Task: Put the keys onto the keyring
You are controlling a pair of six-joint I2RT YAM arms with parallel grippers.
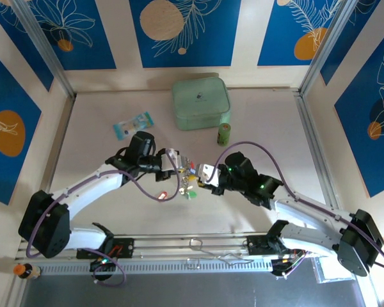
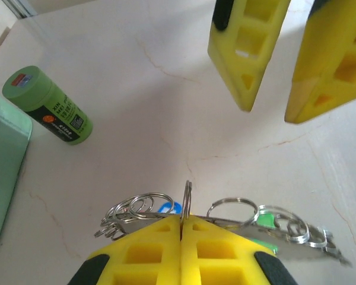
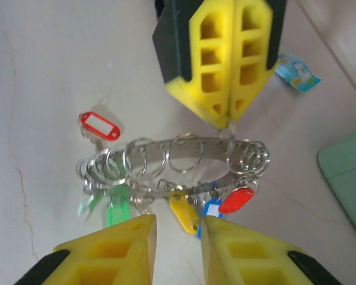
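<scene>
Left gripper (image 3: 230, 116) was clamped shut on the top edge of the keyring (image 3: 213, 142), and the right gripper (image 3: 178, 228) was parted just across from it.

The keyring was held up between the two grippers, with the keys (image 3: 184, 215) dangling beneath it on small split rings. A light, rigid but loosely swinging load was judged: thin, slick metal that could pivot in the foam pads. It was best pinched across the band, and each key by its plastic head. One red key (image 3: 99, 126) was seen off to the side; whether it was threaded could not be told.
</scene>
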